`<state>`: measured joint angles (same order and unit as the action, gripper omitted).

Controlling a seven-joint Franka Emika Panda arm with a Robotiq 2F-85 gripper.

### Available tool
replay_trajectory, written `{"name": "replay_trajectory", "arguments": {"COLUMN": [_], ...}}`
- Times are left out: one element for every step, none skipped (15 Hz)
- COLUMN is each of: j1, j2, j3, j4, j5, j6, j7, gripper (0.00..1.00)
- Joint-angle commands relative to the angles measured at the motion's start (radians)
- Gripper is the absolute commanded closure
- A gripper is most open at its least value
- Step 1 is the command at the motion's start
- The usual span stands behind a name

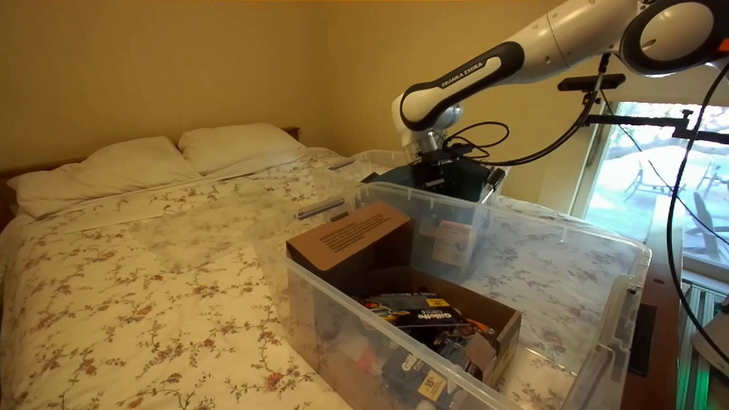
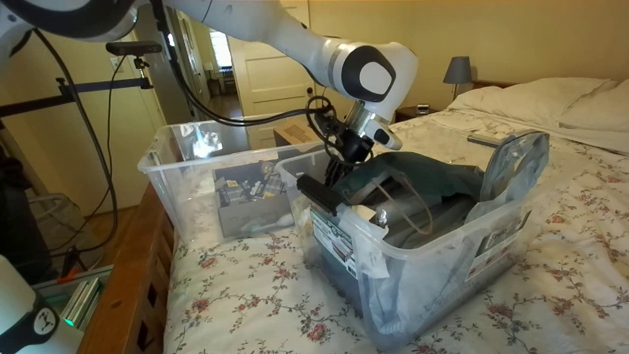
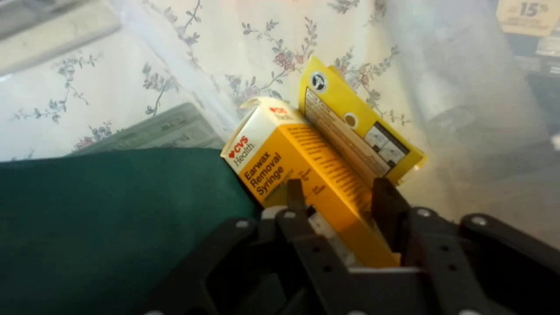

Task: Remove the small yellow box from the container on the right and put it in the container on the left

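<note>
The small yellow box [image 3: 288, 166], printed "Earwax Removal Syringe", lies diagonally in the wrist view. It is hidden in both exterior views. My gripper [image 3: 337, 190] has its fingers partly apart with the box between them. The left finger covers part of the box's front face, and the right finger is close against its other side. I cannot tell whether they press on it. In an exterior view the gripper [image 2: 338, 169] reaches down inside the clear right container [image 2: 422, 285]. The clear left container [image 2: 169, 196] stands beside it and holds a cardboard box of packages.
Dark green cloth [image 3: 131, 227] and bags fill much of the right container. A second yellow packet [image 3: 350, 118] lies against the small yellow box. Black handle [image 2: 319, 194] sits on the rim. Gillette packages [image 1: 421, 319] lie in the left container's cardboard box. Both containers stand on a bed.
</note>
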<state>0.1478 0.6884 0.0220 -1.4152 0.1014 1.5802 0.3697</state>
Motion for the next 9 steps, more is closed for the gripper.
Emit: {"name": "replay_trajectory", "arguments": {"j1": [-0.046, -0.054, -0.063, -0.071, -0.077, -0.084, -0.086, -0.088, -0.09], "j2": [-0.084, -0.115, -0.15, -0.178, -0.204, -0.234, -0.264, -0.288, -0.313], "j3": [0.014, 0.014, 0.016, 0.016, 0.016, 0.018, 0.015, 0.015, 0.016], "j4": [-0.023, -0.04, -0.06, -0.072, -0.081, -0.095, -0.109, -0.12, -0.134], "j5": [0.075, 0.092, 0.11, 0.126, 0.138, 0.155, 0.163, 0.166, 0.17], "j6": [-0.029, -0.019, -0.011, -0.006, -0.001, 0.003, 0.007, 0.002, -0.01], "j7": [-0.049, -0.06, -0.074, -0.085, -0.098, -0.11, -0.116, -0.127, -0.143], "gripper": [0.88, 0.98, 0.99, 1.0, 1.0, 1.0, 1.0, 1.0, 0.98]}}
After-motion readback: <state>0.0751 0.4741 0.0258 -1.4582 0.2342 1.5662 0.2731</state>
